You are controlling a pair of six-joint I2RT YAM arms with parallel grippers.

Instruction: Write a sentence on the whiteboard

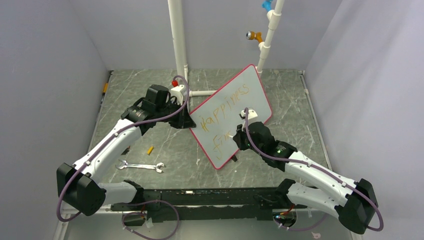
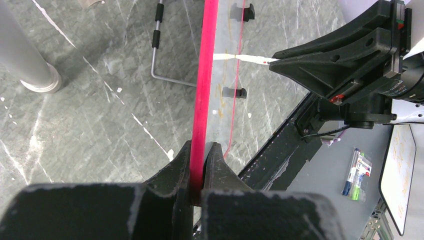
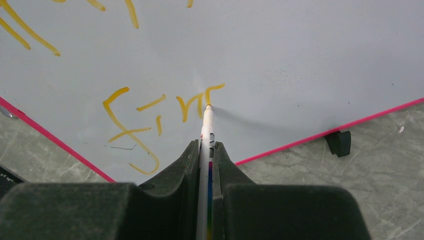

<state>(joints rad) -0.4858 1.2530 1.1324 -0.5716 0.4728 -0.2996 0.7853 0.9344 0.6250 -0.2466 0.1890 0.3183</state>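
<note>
Nearest, left of centre on the grey-green marbled tabletop (image 1: 295,125): a silver double-ended open wrench (image 1: 141,166) lying flat, with a small yellow stub (image 1: 149,150) just beyond it, both well apart from the board. Past these, at the table's middle and turned diagonally: the large rectangular whiteboard with thin red-pink frame and rounded corners (image 1: 250,95), near corner toward the arm bases, far corner toward the back wall. Carries orange-yellow handwritten lettering (image 1: 224,107) in 2 lines, upper reading "Happiness", lower reaching only "fin". Over the board's near right part: right gripper (image 3: 206,150), jaws closed on a slim white marker with a coloured stripe (image 3: 207,131), held lengthwise between the 2 fingers. Marker tip touching the white surface at the end of the last orange stroke. Just in front of that, 1 small black foot (image 3: 340,142) under the frame's edge, resting on the table. At the board's left edge: left gripper (image 2: 200,156), jaws pinched tight on the red-pink frame, 1 finger on each face. Held up off the table there. Beside the left wrist, a small red blob (image 1: 175,83), too small to identify. Farthest back: white plastic pipes (image 1: 177,35) rising at the table's rear, with an orange fitting (image 1: 255,36) and a blue fitting (image 1: 266,6) high on the right 1.
</note>
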